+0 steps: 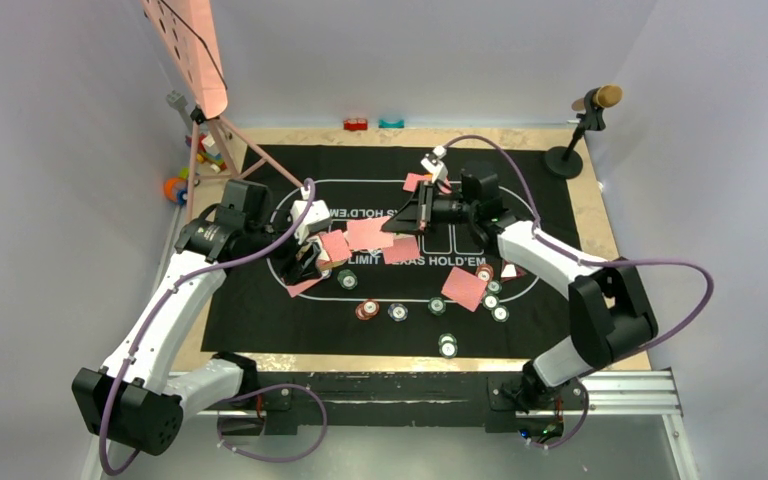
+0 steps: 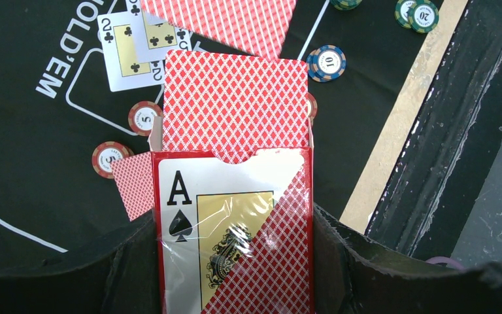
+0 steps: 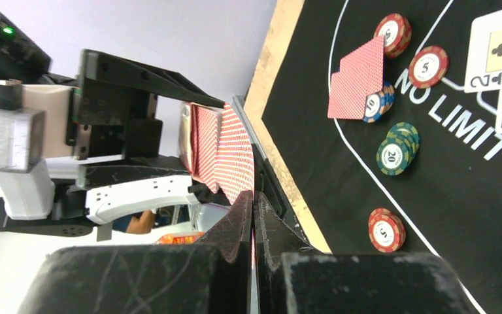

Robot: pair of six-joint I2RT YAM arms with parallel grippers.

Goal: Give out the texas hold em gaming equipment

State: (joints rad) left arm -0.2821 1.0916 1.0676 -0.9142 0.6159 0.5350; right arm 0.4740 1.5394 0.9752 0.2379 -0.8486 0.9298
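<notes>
So, top cam: L gripper (image 1: 300, 262) sits over the left half of the mat (image 1: 260, 310). R gripper (image 1: 400, 222) reaches in from the right, near mat centre. Face-down cards (image 1: 463, 288) & chips (image 1: 447, 345) lie scattered on the mat around them.

L wrist cam: fingers (image 2: 131, 261) clamped on a card box (image 2: 235, 229) w/ ace of spades on front. One protruding card (image 2: 235, 98) sticks halfway out the top. Beyond it on the mat: two of clubs (image 2: 123, 52), red 5 chip (image 2: 145, 118), blue 10 chip (image 2: 327, 63).

R wrist cam: fingers (image 3: 235, 222) pressed together, pinching the edge of a red card (image 3: 238, 170). Can't tell if it's the protruding one. Green 20 stack (image 3: 397, 149) on the mat to the right.
</notes>
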